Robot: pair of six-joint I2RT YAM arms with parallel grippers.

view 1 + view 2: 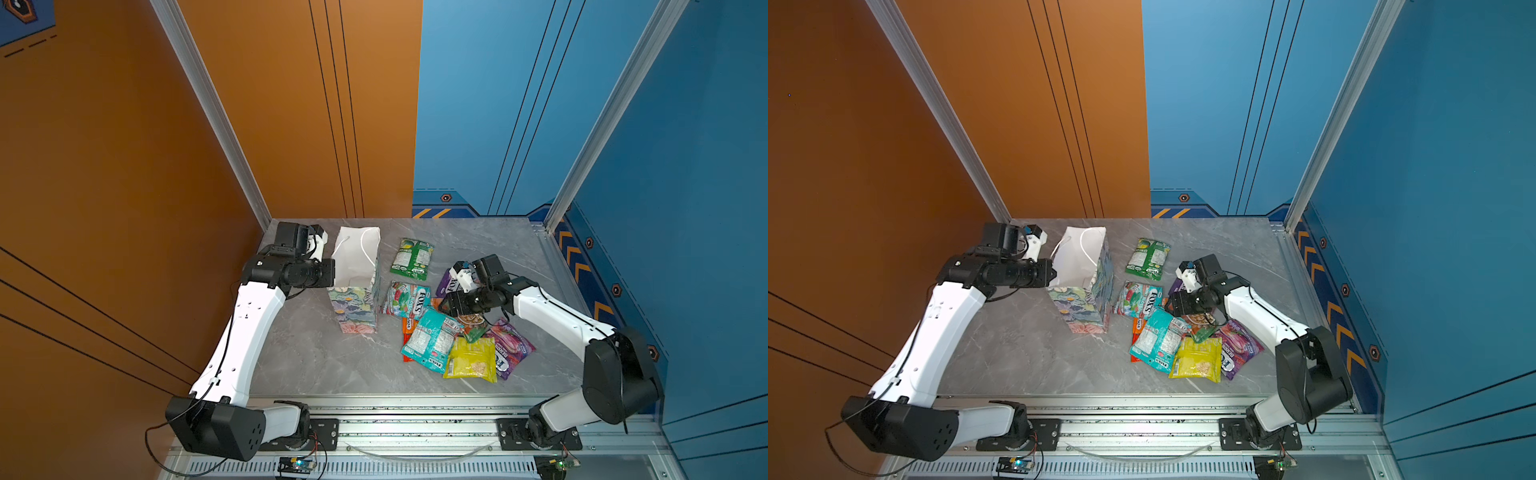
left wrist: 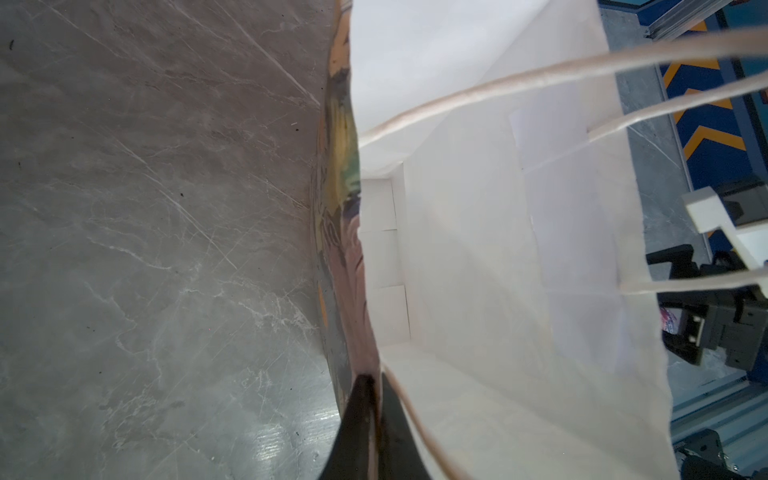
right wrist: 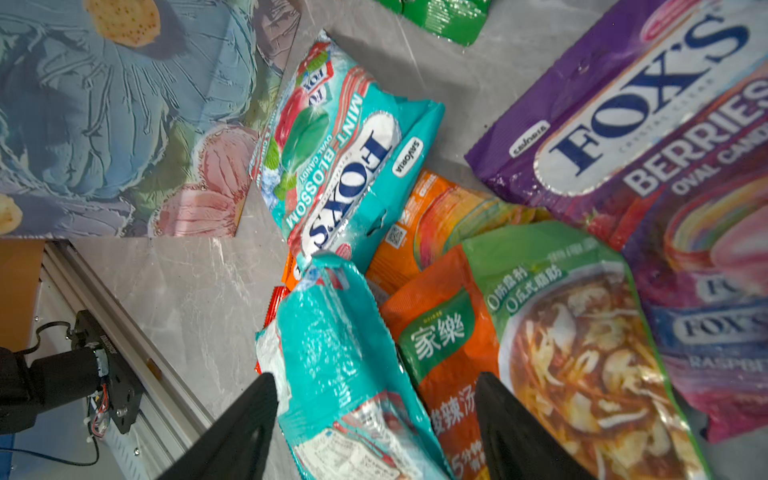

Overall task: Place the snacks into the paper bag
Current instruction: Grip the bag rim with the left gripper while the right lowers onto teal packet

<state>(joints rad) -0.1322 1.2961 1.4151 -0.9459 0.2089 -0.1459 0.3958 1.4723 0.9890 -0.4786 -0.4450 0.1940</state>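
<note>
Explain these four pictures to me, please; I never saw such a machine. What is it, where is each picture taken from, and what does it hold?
It is a robot with two arms at a grey table. Two pictures look down from above; two come from cameras on the wrists. The left gripper is shut on one wall of the paper bag, which looks empty inside. The right gripper is open over a teal packet in the pile of snacks; it holds nothing.

The floral-print paper gift bag [image 1: 357, 307], white inside, stands upright and open left of the middle of the grey tabletop [image 1: 307, 361]. Glossy flat snack packets [image 1: 432, 338] overlap toward its right edge, with a green packet [image 1: 411, 258] apart behind them.
</note>
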